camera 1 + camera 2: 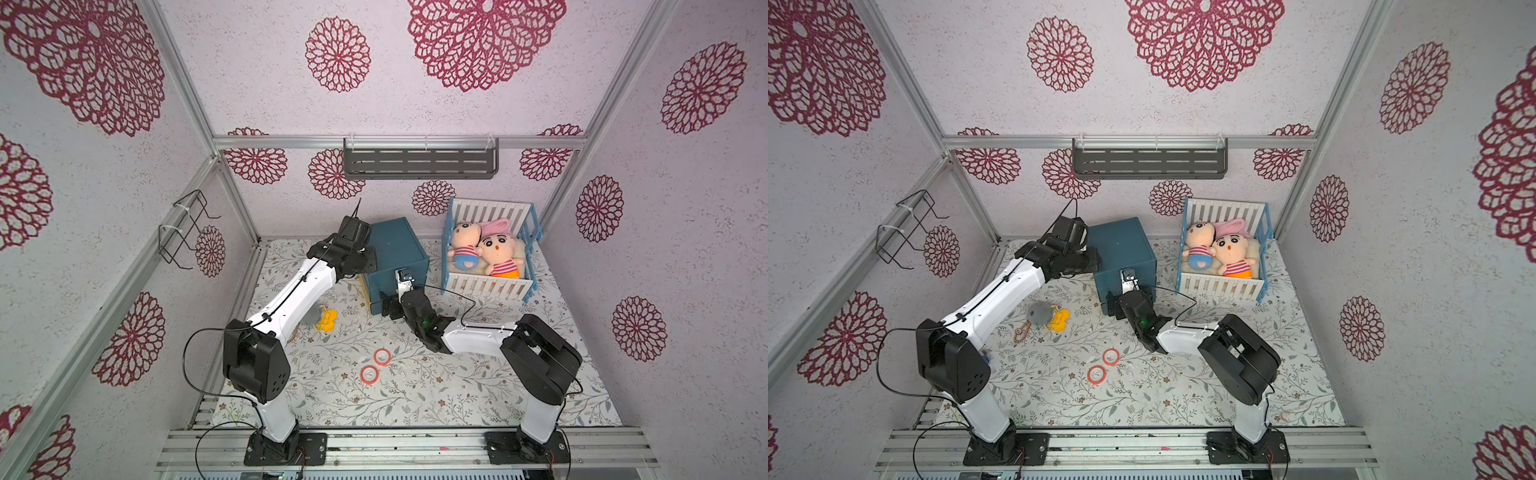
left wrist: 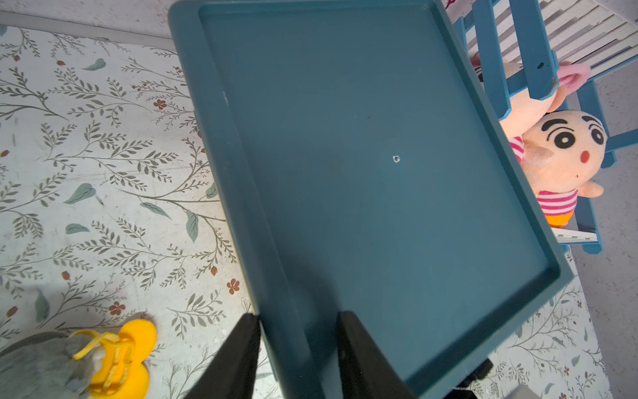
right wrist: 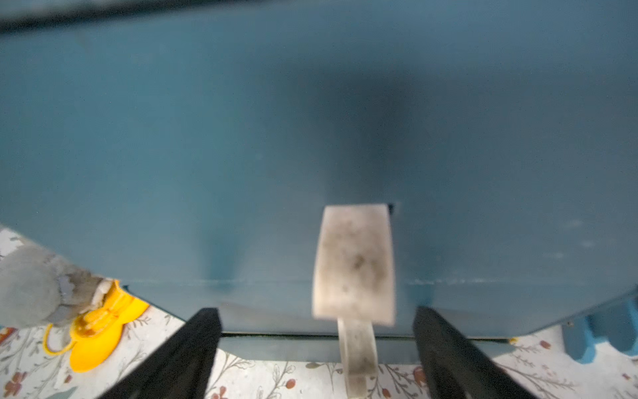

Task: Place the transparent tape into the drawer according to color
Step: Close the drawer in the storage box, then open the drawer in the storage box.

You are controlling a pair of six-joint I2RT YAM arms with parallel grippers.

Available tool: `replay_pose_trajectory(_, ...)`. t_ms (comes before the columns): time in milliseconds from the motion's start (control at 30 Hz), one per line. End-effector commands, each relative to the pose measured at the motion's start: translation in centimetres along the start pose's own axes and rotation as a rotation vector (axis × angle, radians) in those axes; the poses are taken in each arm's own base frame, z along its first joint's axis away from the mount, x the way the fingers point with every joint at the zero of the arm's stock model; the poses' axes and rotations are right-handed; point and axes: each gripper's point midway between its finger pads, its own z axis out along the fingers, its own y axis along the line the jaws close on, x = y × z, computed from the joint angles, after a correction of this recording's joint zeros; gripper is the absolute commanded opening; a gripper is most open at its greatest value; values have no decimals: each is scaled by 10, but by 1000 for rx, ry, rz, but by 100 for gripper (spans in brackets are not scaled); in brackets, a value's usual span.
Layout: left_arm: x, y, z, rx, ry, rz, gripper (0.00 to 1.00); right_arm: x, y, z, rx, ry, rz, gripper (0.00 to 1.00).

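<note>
Item: two red-orange tape rings (image 1: 375,357), laid flat well before drawer cabinet (image 1: 392,245) front | right gripper (image 3: 316,311): jaws held apart astride cabinet's white handle (image 3: 354,262), nearer rings | left gripper (image 2: 297,314): apparently clamped on cabinet rim

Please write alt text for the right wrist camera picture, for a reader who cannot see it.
The open right gripper faces the blurred front of a teal drawer cabinet, with a white pull tab between its black fingers, touching neither. A yellow toy lies on the floral mat.
</note>
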Motion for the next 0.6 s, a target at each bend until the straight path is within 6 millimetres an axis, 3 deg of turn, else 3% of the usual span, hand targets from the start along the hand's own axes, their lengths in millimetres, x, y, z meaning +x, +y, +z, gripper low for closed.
replay_pose_trajectory(0,17,11,-1,-30,60,10,44,-25,0,-20,-33,-23,55,99)
replay_pose_trajectory(200,17,12,-1,-31,58,11,46,-19,7,-46,-129,40,113,99)
replay_pose_trajectory(333,15,12,-2,-30,53,8,46,-21,2,-65,-186,41,242,99)
replay_pose_trajectory(567,14,14,-3,-32,51,11,46,-7,-7,-75,-212,127,375,99)
